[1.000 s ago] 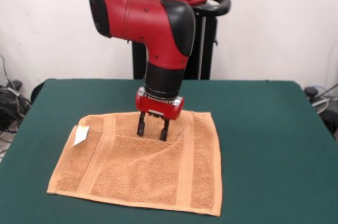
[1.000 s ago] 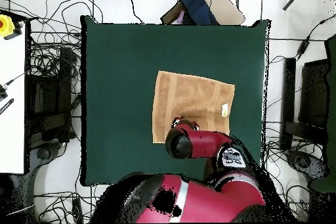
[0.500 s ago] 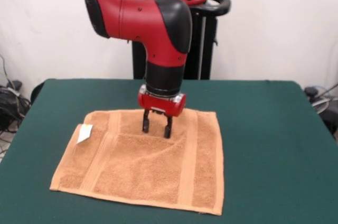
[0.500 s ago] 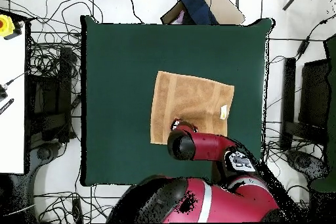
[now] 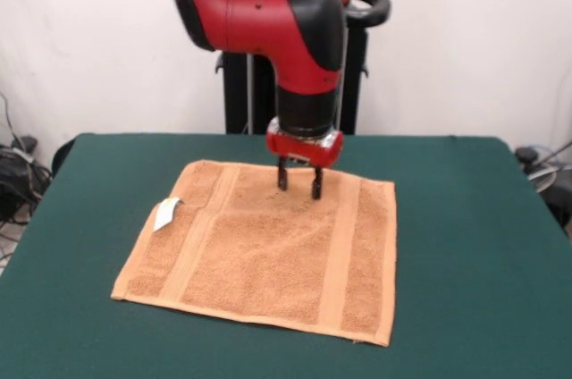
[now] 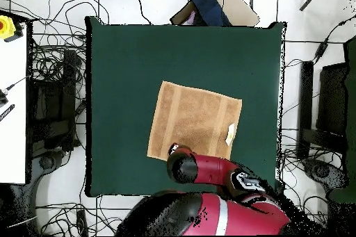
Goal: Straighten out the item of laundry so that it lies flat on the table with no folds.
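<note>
Gripper [image 5: 299, 182] fingers spread, over towel's [image 5: 268, 254] far edge

One camera faces me low across the table [image 5: 465, 218], fairly near. Another looks straight down from high up. Both share the tabletop and towel [image 6: 195, 119].

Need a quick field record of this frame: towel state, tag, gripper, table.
towel: orange-tan, spread open on the table, looks flat, no fold seen; far edge partly hidden by the arm in the overhead view
stripes: two woven bands running across it, one near each side
tag: small, white, at the towel's edge
gripper: pointing down at the towel's far edge, fingers apart, tips at the cloth
table: dark green top, towel sits near its middle
</note>
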